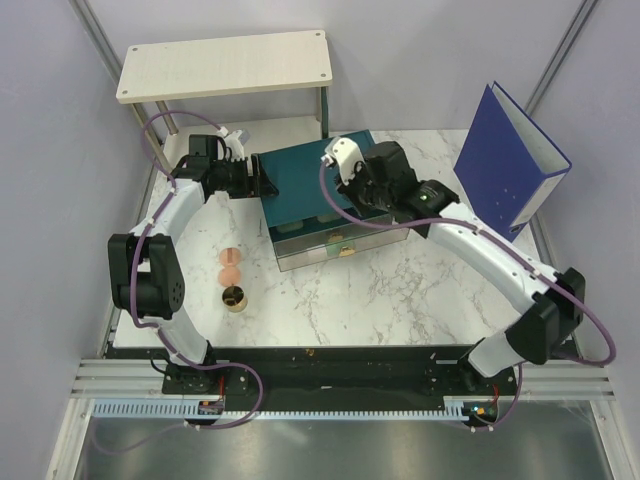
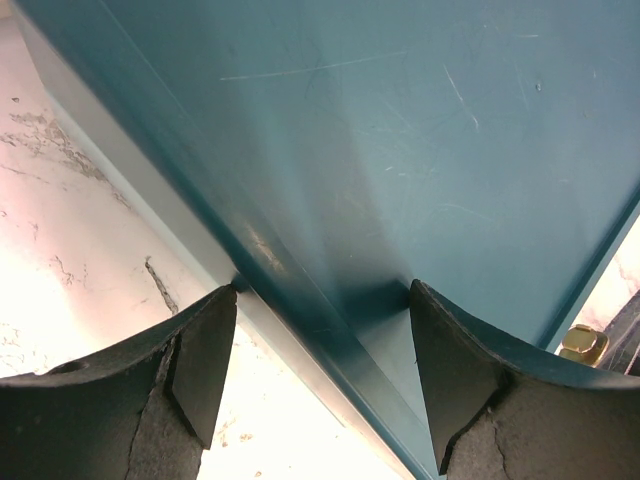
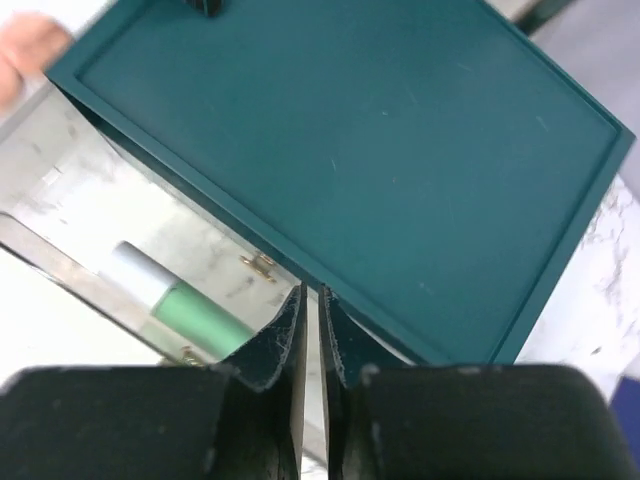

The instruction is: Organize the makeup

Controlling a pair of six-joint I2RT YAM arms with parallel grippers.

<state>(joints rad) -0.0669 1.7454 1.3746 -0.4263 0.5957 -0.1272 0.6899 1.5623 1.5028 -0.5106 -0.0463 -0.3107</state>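
Closest to the lens, my right gripper (image 3: 310, 325) has its fingers pinched almost together on nothing. It hangs at the front edge of the teal box (image 3: 340, 150), above the open drawer (image 3: 110, 190) where the green tube (image 3: 195, 318) lies. My left gripper (image 2: 320, 330) stands wide, straddling the box's side edge. Two pink discs (image 1: 229, 257) and the gold pot (image 1: 236, 298) sit on the table (image 1: 400, 290). If I descend with closed fingers, I could clip the box lip and jolt the drawer shut.

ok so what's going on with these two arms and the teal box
The left gripper straddles the left edge of the teal drawer box, jaws open, seemingly steadying it. The right gripper hangs shut and empty over the box's open drawer, where a mint-green tube lies. Two peach-pink discs and a gold-rimmed pot sit on the table, not yet put away.
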